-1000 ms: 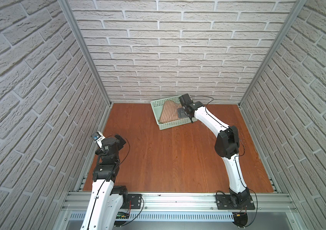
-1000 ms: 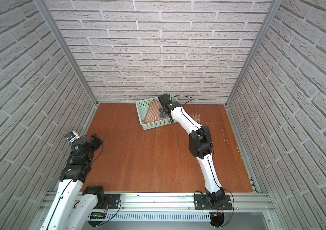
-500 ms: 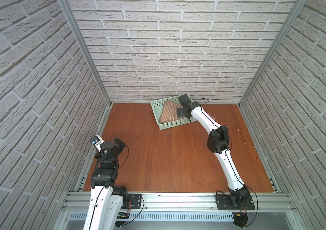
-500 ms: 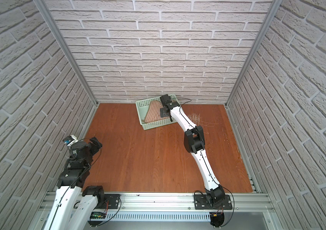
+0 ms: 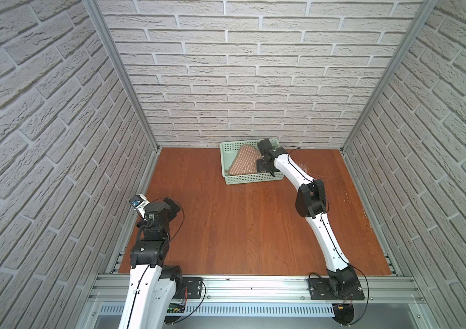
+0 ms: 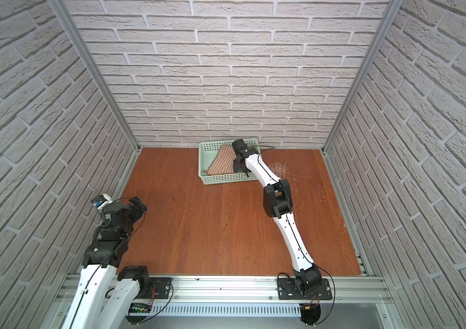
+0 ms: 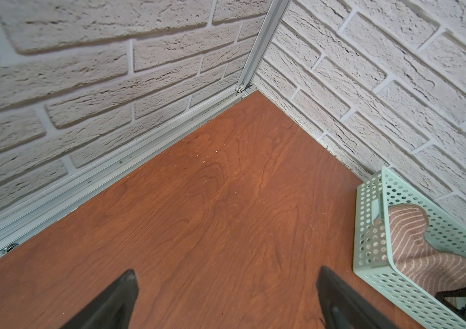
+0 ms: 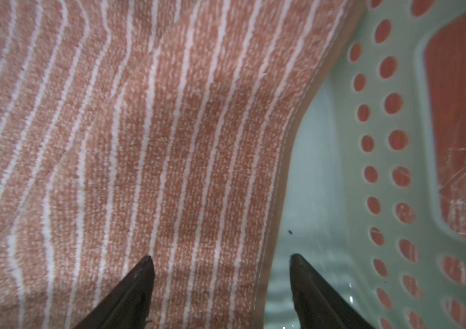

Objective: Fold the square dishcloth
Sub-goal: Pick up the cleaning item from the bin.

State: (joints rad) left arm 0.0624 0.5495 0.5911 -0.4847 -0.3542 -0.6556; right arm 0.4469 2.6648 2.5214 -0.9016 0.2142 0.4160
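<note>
The square dishcloth (image 5: 243, 163) (image 6: 222, 163), brownish-tan with thin pale stripes, lies crumpled in the mint-green basket (image 5: 251, 180) (image 6: 227, 180) at the back of the table. My right gripper (image 5: 265, 168) (image 6: 240, 168) reaches down into the basket at the cloth's right side. In the right wrist view its jaws (image 8: 220, 256) stand apart astride the cloth's hemmed edge: one fingertip (image 8: 143, 265) over the dishcloth (image 8: 169, 128), its mate over the basket floor (image 8: 311, 185). My left gripper (image 5: 170, 204) (image 7: 226, 273) hangs open and empty over the table's left side.
The basket (image 7: 368, 228) sits close to the back brick wall (image 5: 240, 85). Pale scratches (image 5: 301, 166) mark the wooden tabletop (image 5: 240, 228) right of the basket. Brick side walls and aluminium rails enclose the table on the left and right.
The right gripper's jaws have narrowed around the cloth's edge, and the right elbow has swung left. The left arm has barely shifted.
</note>
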